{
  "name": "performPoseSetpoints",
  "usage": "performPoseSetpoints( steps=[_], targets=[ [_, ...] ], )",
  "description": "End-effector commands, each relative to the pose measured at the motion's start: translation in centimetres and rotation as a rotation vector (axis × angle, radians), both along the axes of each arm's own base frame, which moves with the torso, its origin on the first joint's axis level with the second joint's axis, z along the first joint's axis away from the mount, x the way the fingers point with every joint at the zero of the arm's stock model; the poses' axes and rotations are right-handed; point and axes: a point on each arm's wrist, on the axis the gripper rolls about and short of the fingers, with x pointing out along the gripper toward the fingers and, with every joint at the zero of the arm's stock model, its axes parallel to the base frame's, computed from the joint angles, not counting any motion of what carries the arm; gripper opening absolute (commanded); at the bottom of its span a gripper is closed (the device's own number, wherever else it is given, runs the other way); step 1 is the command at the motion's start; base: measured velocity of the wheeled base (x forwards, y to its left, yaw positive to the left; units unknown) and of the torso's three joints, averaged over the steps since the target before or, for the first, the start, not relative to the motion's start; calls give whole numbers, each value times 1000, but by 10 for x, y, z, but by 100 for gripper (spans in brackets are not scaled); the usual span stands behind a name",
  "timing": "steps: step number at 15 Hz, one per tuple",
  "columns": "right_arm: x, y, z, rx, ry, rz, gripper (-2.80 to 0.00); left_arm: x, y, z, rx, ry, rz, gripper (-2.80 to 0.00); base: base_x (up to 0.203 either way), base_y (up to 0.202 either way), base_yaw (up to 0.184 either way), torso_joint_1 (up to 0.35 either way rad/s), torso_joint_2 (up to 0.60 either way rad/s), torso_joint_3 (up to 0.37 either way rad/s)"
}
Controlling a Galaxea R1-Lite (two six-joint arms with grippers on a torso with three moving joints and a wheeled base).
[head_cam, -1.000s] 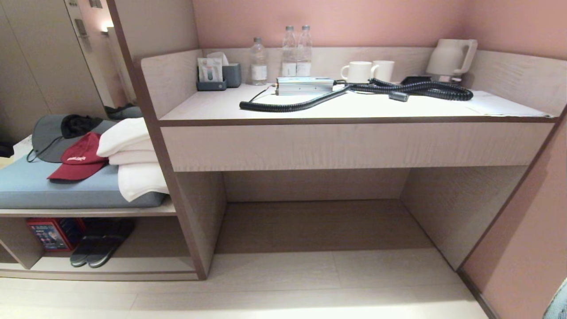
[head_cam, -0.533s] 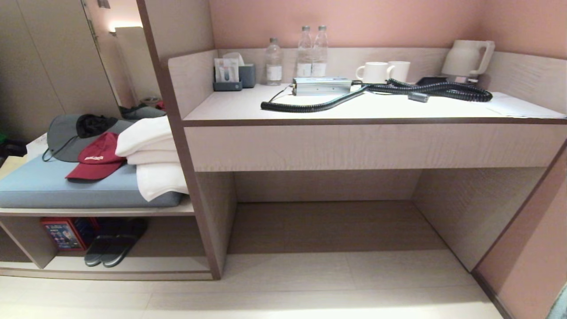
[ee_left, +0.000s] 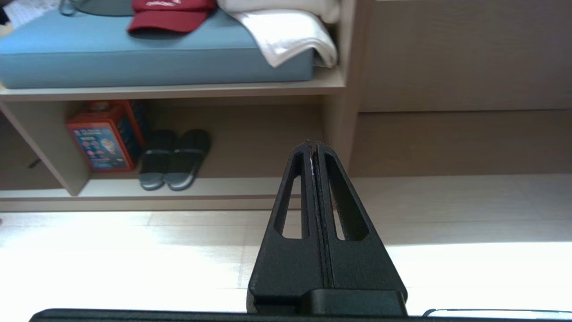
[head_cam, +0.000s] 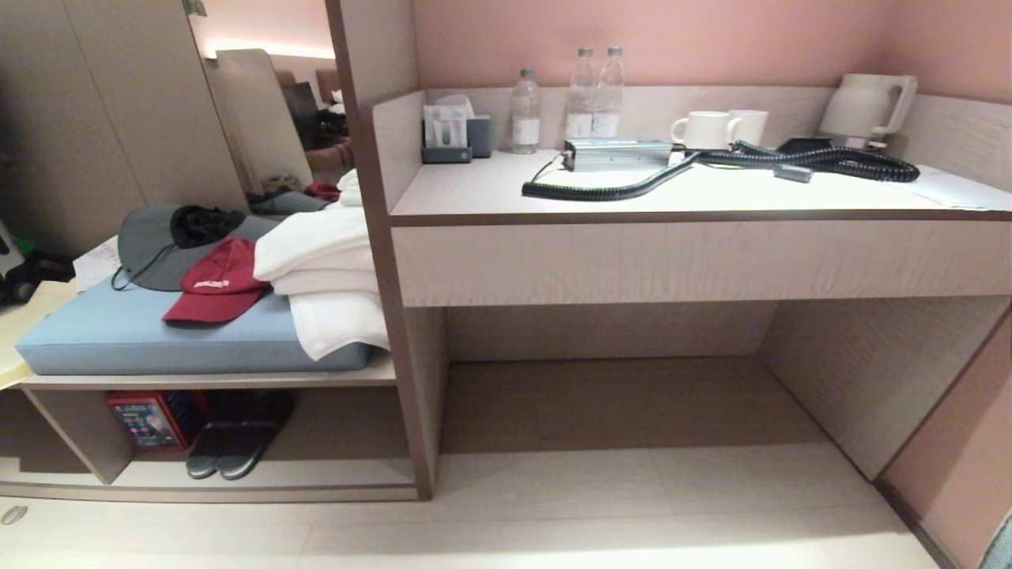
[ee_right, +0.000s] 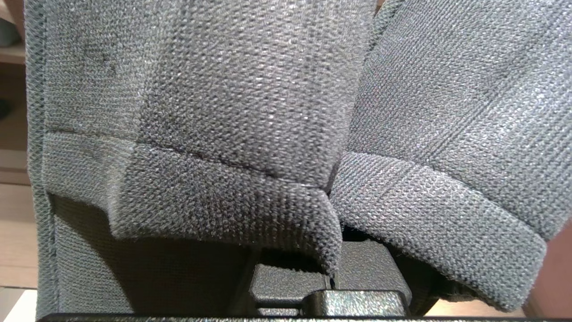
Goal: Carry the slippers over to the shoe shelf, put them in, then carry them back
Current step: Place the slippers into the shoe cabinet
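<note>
right gripper (ee_right: 333, 279): clamped on the slippers (ee_right: 232, 116), both of the pair. grey knit bands fill nearly the whole right wrist view, pressed side by side against the fingers; only the dark finger bases show beneath the bands. a sliver of grey at the lower right edge of the head view may be the same pair, cannot be sure.

left gripper (ee_left: 313, 145): fingers pressed together, nothing between them, pointing low across the pale floor toward the furniture.

shoe shelf (head_cam: 261, 472): the low open compartment under the blue cushion (head_cam: 158, 340). from the left gripper it lies ahead and off to its left side; from the loaded right gripper it is further over still, so the left arm is the nearer one while the right carries the load. my read: the robot has to close in and bring the right hand across before any placing.

already in that compartment: a darker pair of slides (ee_left: 175, 158), long axis running front to back, toes outward, beside a red box (ee_left: 103, 138). free room shows on the side of the dark pair toward the divider.

writing: red cap (head_cam: 217, 288) has white lettering, unreadable. red box has printed pictures, text unreadable. bottle labels on the desk unreadable.
</note>
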Motion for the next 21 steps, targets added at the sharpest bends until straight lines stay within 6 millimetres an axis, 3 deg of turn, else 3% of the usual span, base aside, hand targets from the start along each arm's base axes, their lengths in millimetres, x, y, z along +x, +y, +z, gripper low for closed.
performPoseSetpoints(
  steps=[1,21],
  targets=[
    [0,0,0,-1,-2,0,-280,0,0,0,-1,0,1,-280,0,194,4,4,2,0],
    [0,0,0,-1,-2,-1,-280,0,0,0,-1,2,2,-280,0,196,-2,3,2,1]
  ],
)
